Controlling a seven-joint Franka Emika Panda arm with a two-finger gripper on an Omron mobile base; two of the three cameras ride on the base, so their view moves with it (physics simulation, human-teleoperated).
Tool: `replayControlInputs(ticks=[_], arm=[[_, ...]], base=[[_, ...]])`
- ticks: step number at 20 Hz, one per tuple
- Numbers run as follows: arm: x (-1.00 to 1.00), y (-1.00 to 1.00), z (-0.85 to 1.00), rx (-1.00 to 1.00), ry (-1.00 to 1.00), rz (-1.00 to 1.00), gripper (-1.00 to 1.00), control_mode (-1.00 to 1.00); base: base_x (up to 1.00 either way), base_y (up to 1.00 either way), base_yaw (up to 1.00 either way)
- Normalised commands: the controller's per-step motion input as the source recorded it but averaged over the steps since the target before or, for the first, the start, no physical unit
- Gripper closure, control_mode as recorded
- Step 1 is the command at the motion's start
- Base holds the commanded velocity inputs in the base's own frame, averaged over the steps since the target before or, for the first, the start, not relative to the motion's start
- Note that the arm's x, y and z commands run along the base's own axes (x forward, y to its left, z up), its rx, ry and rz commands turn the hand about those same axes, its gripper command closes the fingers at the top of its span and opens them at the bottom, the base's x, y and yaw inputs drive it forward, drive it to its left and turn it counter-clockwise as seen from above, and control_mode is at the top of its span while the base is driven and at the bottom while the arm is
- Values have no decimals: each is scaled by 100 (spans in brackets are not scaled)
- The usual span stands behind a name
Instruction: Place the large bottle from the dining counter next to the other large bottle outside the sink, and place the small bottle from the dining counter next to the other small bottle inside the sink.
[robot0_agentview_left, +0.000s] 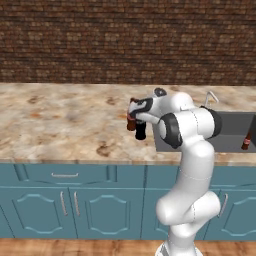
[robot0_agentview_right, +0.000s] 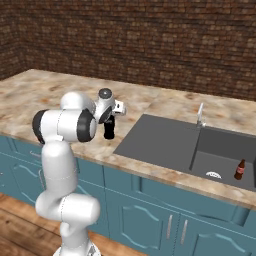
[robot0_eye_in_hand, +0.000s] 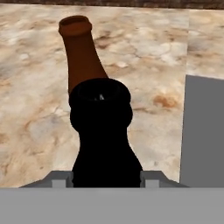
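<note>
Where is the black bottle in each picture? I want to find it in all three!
Left base view: the black bottle stands near the middle, just left of the white arm, beside a brown bottle.
Right base view: left of the middle, on the counter.
Hand view: big and close, bottom middle.
Shared landmark: the grey sink, always just to the bottle's right.

Large bottle (robot0_eye_in_hand: 103, 135): all black, upright on marbled worktop (robot0_agentview_left: 60, 120) just left of sink (robot0_agentview_right: 165, 142), between claw (robot0_eye_in_hand: 105, 177) fingers. Brown bottle (robot0_eye_in_hand: 81, 52) upright, just behind it. Other small bottle (robot0_agentview_right: 240, 170): reddish-brown, upright inside sink basin, near drain.
</note>
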Motion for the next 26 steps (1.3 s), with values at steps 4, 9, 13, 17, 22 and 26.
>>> replayControlInputs(ticks=[4,9,13,17,22,26], arm=[[-33,13,-23,-1,-5,4,100,-100],[-41,12,-11,-2,-9,1,100,-100],[-25,4,-8,-5,-11,0,100,-100],[-17,2,-14,-7,-16,0,100,-100],[-10,6,-18,-5,-14,0,-100,-100],[-12,2,-15,-2,-12,0,-100,-100]], base=[[0,0,0],[0,0,0],[0,0,0],[0,0,0],[0,0,0],[0,0,0]])
